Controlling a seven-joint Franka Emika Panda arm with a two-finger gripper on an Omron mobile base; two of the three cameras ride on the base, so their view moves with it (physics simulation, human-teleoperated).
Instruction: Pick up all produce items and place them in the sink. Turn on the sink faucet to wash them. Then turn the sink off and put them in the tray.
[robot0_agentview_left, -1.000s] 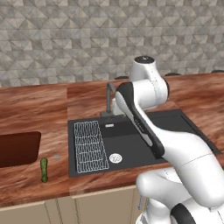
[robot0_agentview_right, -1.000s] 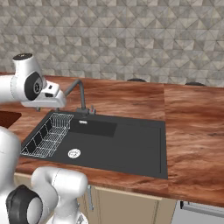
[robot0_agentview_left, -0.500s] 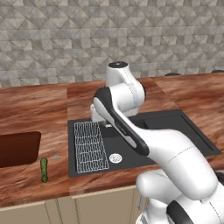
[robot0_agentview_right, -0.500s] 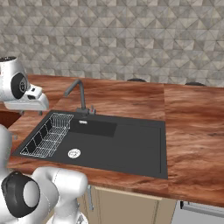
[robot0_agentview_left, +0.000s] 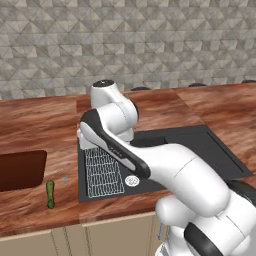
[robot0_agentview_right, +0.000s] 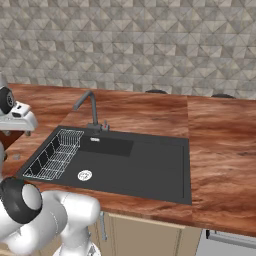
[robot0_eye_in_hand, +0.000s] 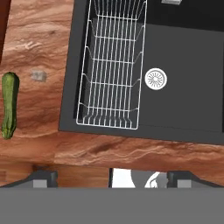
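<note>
The produce item, a small dark-green cucumber (robot0_agentview_left: 50, 194), lies on the wood counter left of the sink (robot0_agentview_left: 165, 145), in front of the reddish-brown tray (robot0_agentview_left: 20, 170). In the hand view the cucumber (robot0_eye_in_hand: 8, 105) is at the left edge and the tray (robot0_eye_in_hand: 3, 26) shows as a strip at the top left. My gripper (robot0_eye_in_hand: 112, 178) is open and empty, its fingertips (robot0_eye_in_hand: 43, 177) wide apart. It hangs high above the front left part of the sink (robot0_eye_in_hand: 183, 52), to the right of the cucumber. The sink faucet (robot0_agentview_right: 90, 107) stands behind the basin with no water running.
A white wire rack (robot0_eye_in_hand: 111, 65) fills the sink's left part, with the round silver drain (robot0_eye_in_hand: 156, 78) beside it. A tiny grey speck (robot0_eye_in_hand: 38, 75) lies on the counter between cucumber and sink. The counter's front edge runs just below the cucumber. My arm hides the faucet in the left base view.
The arm has swung left, from over the middle of the sink to its left side. The gripper stayed open. Cucumber, tray and sink have not moved.
</note>
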